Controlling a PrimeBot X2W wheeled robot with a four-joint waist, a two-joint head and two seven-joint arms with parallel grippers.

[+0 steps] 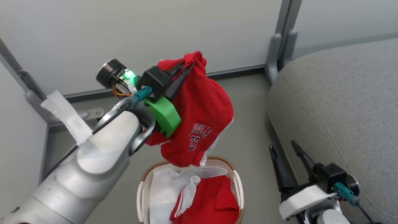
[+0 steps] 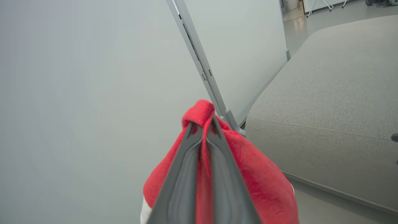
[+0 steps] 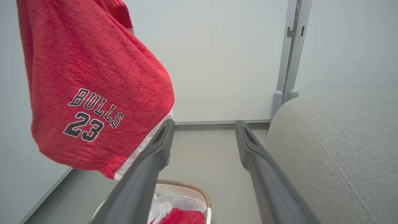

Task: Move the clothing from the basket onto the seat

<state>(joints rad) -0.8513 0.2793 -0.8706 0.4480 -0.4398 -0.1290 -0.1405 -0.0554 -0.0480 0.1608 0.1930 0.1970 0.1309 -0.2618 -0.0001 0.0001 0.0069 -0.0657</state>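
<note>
While the left gripper (image 1: 189, 63) pinches a red garment (image 1: 205, 109) above the basket (image 1: 228, 163), the right gripper (image 1: 283, 145) stands spread. Next, it seems, the garment needs passing to the right gripper.

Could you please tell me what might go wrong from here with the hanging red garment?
The left gripper pinches only a small fold of the red garment, so it could slip out. Its hem hangs close above the basket and might snag its rim. The open right gripper stands between basket and seat, where the cloth could catch.
</note>
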